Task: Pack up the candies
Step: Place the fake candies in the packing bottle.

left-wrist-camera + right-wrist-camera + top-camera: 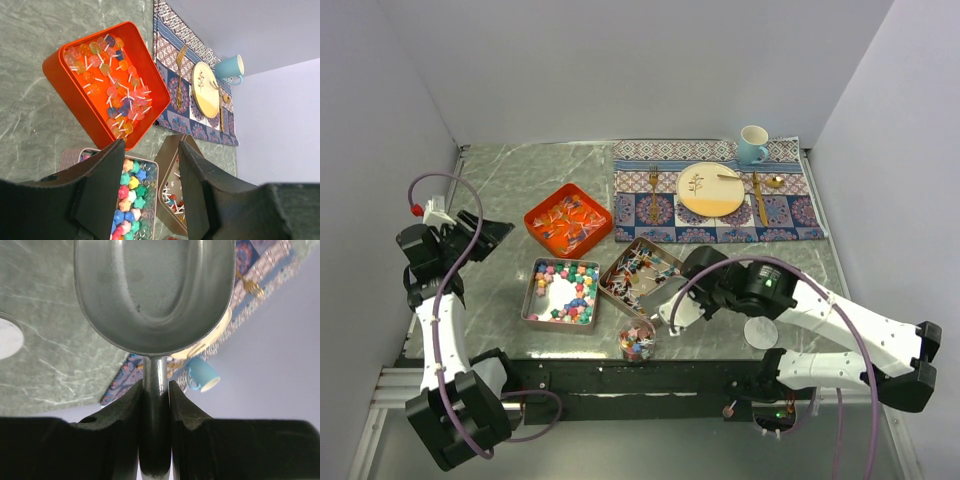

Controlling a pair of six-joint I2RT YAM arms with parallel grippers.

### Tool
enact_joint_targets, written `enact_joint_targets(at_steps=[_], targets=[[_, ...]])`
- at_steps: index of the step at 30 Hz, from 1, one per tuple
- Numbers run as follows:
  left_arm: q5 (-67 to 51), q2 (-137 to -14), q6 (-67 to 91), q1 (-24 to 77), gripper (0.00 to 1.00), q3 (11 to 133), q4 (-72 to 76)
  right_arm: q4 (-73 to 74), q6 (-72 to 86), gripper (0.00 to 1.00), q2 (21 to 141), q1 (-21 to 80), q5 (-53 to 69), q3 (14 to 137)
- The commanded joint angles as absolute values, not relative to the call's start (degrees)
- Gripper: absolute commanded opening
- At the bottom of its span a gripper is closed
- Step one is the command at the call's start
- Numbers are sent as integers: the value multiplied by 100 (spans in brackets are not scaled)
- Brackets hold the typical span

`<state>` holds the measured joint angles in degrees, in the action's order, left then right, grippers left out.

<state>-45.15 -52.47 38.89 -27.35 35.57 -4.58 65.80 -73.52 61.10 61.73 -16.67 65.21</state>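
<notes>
Steel scoop (155, 295), handle pinched tight between the fingers of the right hand (156, 388). That hand hangs over the near middle of the tabletop (510, 185), just beside a small glass jar (638, 345) at the near edge.

Left hand (150, 145) parted about halfway, holding nothing, over the left edge.

Candies (582, 302):
- chunky coloured lumps in a silver tin (528, 296), near-left of centre
- small round lollipops in a brown tin (641, 241), just beside it
- stick sweets in an orange tray (535, 226), behind both
- a few in the jar

White round lid (760, 332) lies toward the near right. Patterned placemat (790, 215) with plate (710, 190) and blue mug (752, 145) at the far right corner.
</notes>
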Motion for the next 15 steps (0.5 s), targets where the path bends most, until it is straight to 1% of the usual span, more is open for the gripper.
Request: enact_joint_targets(at_steps=[1, 2, 6, 8, 15], targets=[[-4421, -5177, 3955, -2760, 53, 3603, -298, 6504, -7593, 0, 6318, 5635, -1943, 7118], [-4421, -5194, 3955, -2751, 53, 3604, -360, 6574, -7733, 0, 6424, 5329, -2029, 7180], [-4360, -5230, 3955, -2760, 53, 3586, -422, 6574, -7971, 0, 7187, 4791, -2249, 7505], [-4333, -5212, 3999, -2751, 53, 3533, -387, 6435, -8059, 0, 7443, 4720, -2364, 7558], [-4263, -5089, 3973, -2751, 53, 3366, -457, 6188, -7928, 0, 8884, 4693, -2645, 7980]])
